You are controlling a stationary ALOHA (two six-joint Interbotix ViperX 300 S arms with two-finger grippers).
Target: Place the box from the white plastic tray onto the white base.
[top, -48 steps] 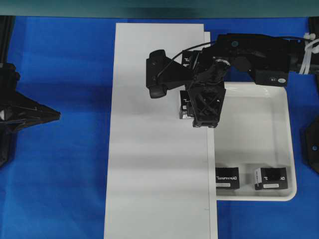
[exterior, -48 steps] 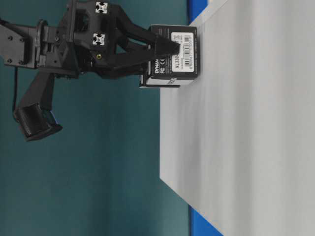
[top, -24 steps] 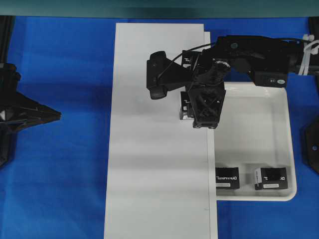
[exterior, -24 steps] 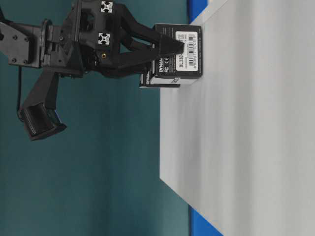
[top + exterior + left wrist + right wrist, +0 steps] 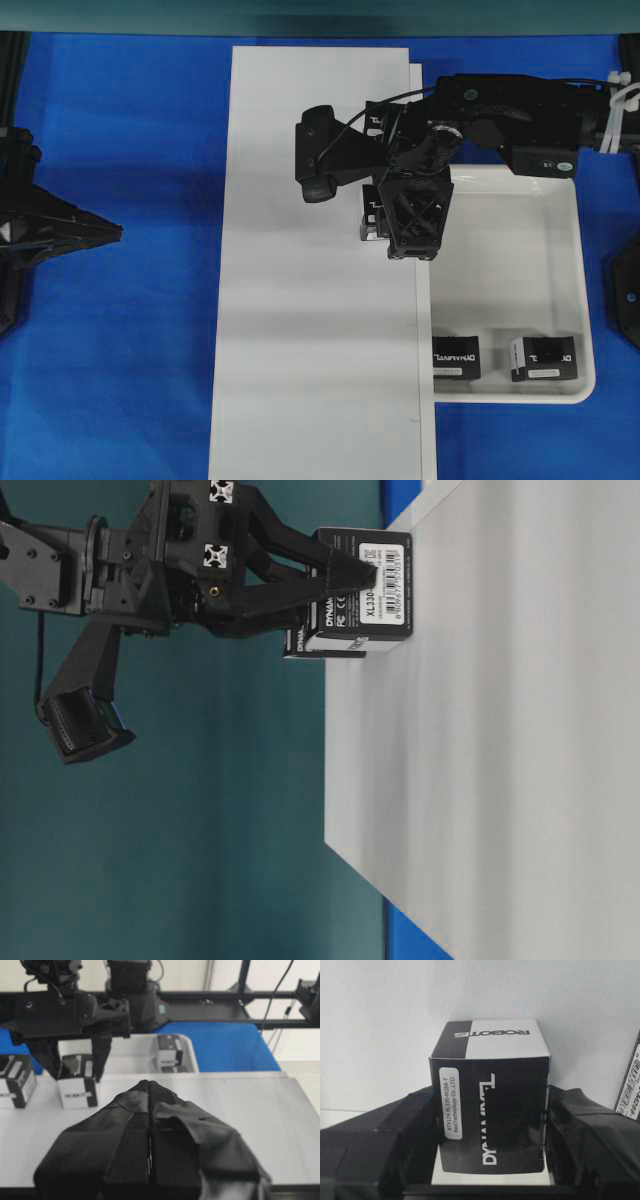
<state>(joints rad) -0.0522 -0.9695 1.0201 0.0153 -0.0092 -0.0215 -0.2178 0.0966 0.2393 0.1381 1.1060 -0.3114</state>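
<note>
The box [image 5: 490,1110] is held between the two pads of the right gripper [image 5: 375,575], jaws pressed on opposite side faces. It sits at the right edge of the white base [image 5: 320,330], toward the far end, just left of the white plastic tray [image 5: 520,290]. In the table-level view its bottom face looks to be touching the board or all but touching; contact can't be confirmed from that angle. The left gripper [image 5: 149,1125] is parked well apart on the left, pads fully pressed together, nothing in it.

Risks, as judged from here:
- If the jaws are opened while the box is not flat on the board, it may drop a bit and tip, esp. this near the board's edge, where it could fall toward the tray.
- A second box [image 5: 322,644] stands just beside the held one on the base; a sideways nudge during release or pull-back could knock it.
- If a pad drags on withdrawal, the light carton may be pulled along or twisted.
- Pressing down too hard could crush the carton.

Surface & room: the base is a long matte white board laid on a blue tabletop [image 5: 120,330]; smooth, little to stop a sliding box. The tray is glossy, rimmed, w/ two more boxes [image 5: 455,357] [image 5: 542,358] along its near wall, rest of it bare. A teal backdrop is seen behind the table, and black frame rails in the left wrist view.
</note>
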